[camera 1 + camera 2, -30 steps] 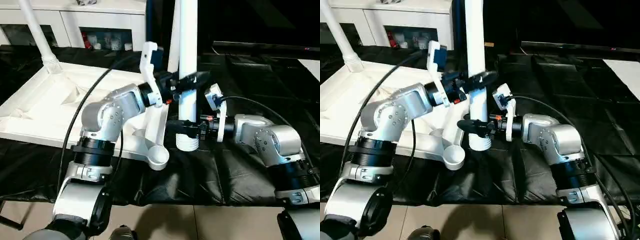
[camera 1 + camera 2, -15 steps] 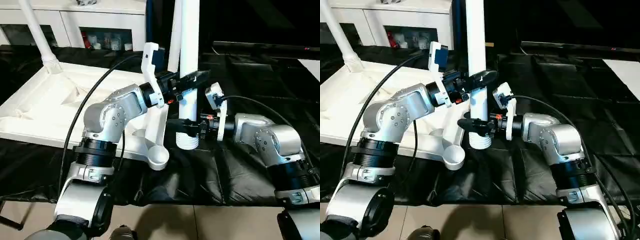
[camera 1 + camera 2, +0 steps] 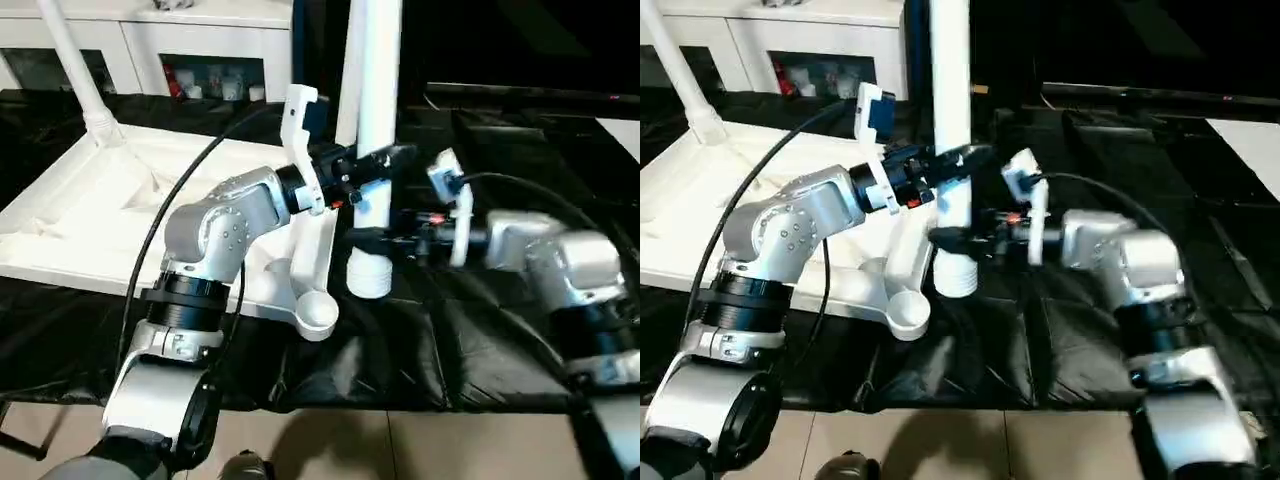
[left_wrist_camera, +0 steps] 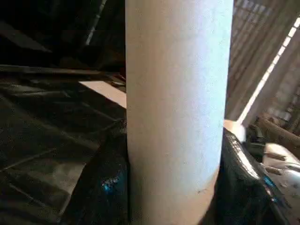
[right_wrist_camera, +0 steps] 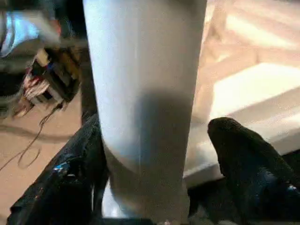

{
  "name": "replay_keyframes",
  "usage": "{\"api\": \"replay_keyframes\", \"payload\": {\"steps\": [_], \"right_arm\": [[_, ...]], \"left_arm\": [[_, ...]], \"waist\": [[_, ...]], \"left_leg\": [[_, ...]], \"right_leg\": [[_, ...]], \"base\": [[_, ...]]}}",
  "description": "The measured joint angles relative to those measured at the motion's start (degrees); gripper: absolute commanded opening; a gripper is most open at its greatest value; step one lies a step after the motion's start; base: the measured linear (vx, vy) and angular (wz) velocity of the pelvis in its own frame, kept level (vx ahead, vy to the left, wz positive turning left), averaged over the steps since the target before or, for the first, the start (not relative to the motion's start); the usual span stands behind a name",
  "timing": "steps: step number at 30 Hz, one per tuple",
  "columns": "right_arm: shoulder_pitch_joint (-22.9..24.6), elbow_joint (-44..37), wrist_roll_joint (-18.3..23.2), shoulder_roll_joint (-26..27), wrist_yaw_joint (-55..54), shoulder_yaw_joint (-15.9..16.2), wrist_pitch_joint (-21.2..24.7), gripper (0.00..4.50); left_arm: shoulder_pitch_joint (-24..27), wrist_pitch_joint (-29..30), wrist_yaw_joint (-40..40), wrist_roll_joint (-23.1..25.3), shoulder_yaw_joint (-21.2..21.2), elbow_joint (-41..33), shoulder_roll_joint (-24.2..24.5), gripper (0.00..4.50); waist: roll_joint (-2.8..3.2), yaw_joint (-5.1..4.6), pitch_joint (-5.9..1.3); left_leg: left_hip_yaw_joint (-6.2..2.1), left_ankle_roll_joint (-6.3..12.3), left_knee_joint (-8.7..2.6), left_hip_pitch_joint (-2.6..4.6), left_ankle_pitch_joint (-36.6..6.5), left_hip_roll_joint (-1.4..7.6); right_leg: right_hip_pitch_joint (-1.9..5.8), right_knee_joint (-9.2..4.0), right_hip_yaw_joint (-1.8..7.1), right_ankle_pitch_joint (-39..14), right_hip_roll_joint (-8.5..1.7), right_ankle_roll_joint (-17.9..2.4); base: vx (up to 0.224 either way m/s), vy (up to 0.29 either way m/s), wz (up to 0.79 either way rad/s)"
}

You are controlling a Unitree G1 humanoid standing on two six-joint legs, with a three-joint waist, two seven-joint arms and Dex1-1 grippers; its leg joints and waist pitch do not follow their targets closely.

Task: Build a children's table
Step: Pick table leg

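Tabletop (image 3: 90,215) lies upside down on the black cloth (image 3: 480,330), its near corner socket (image 3: 318,314) empty. 1 leg (image 3: 374,150) is held upright just past that corner, threaded end down above the cloth. Left gripper (image 3: 372,166) is clamped on the leg. Right gripper (image 3: 385,240) sits lower, its fingers (image 5: 243,154) spread, a gap on 1 side. Another leg (image 3: 75,70) stands in the far socket.

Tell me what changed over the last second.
The right end effector opened off the lower part of the upright leg and pulled back to the right. The left end effector stays clamped on the leg higher up; the tabletop hasn't moved.
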Motion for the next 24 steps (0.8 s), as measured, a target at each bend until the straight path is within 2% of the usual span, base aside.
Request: {"api": "replay_keyframes", "payload": {"steps": [5, 11, 18, 24], "right_arm": [[-0.3, 0.9, -0.6, -0.4, 2.3, 1.7, -0.1, 3.59], [-2.5, 2.9, -1.4, 0.8, 2.8, 1.9, -1.4, 3.59], [-2.6, 4.0, -2.5, 1.1, 3.3, 1.9, -2.9, 3.59], [-2.6, 4.3, -2.8, 1.1, 4.4, 2.4, -3.3, 2.97]], "left_arm": [[-0.9, -0.1, -0.1, 0.6, -0.3, 1.1, -0.1, 1.86], [-1.2, -0.1, -0.9, 0.6, -0.5, 1.2, -0.2, 1.86], [-1.2, -0.1, -1.4, 0.7, -0.8, 1.3, 0.0, 1.86], [-1.2, -0.1, -1.7, 0.8, -1.0, 1.4, -0.1, 1.86]], "waist": [[0.0, -0.06, 0.0], [0.0, -0.05, 0.0], [0.0, 0.06, 0.0], [0.0, 0.02, 0.0]], "left_leg": [[0.0, 0.04, 0.02, 0.0, 0.0, 0.0], [0.0, 0.07, 0.04, 0.0, 0.0, 0.0], [0.01, 0.13, 0.12, -0.03, 0.1, 0.0], [0.01, 0.13, 0.12, -0.02, 0.1, 0.01]], "right_leg": [[0.0, 0.02, 0.0, 0.0, 0.0, 0.0], [0.0, 0.04, 0.0, 0.0, 0.0, 0.0], [0.01, 0.04, 0.01, 0.0, -0.01, 0.0], [0.0, 0.07, 0.0, 0.0, 0.0, 0.0]], "base": [[0.0, 0.0, 0.0], [0.0, 0.0, 0.0], [0.0, 0.0, 0.0], [0.0, 0.0, 0.0]]}}
